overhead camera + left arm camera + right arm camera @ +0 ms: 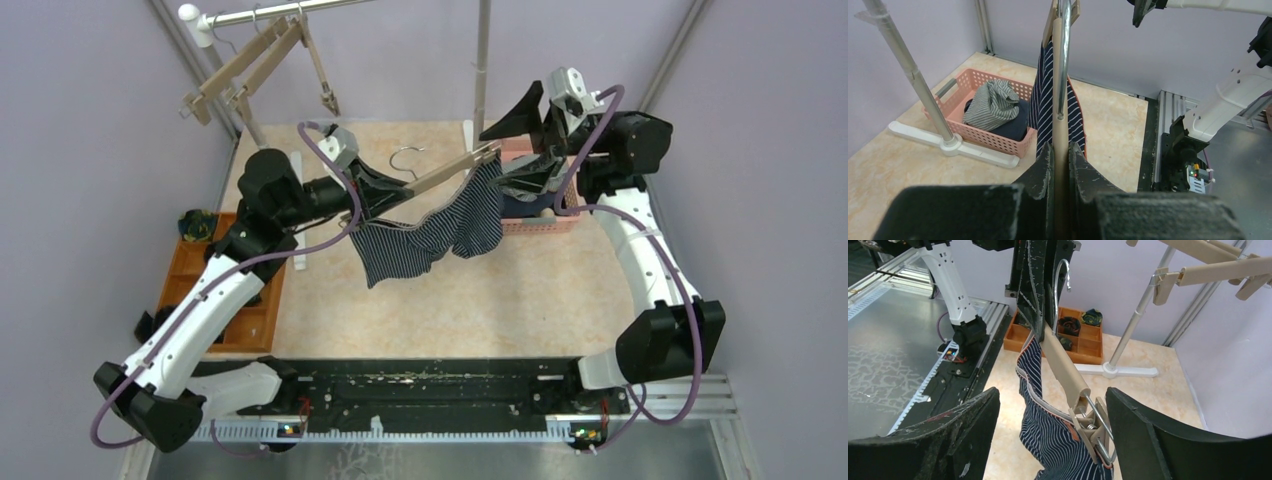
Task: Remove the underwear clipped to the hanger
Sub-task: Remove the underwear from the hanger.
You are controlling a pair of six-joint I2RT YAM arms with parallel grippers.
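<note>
One pinstriped underwear (1058, 440) still clipped; two in basket (998, 143) by table's right edge; left gripper (1060, 152) clamps hanger (440, 178), right gripper (1052, 402) open around clip (1093, 432).

**Pinstriped underwear (440, 238) hung from tilted hanger (450, 172)**

The hanger was held above the table (540, 300) by the left gripper (383, 200), just left of its hook. The right gripper (508, 148) was positioned at the raised, clipped end, near a pink basket (548, 226).
</note>
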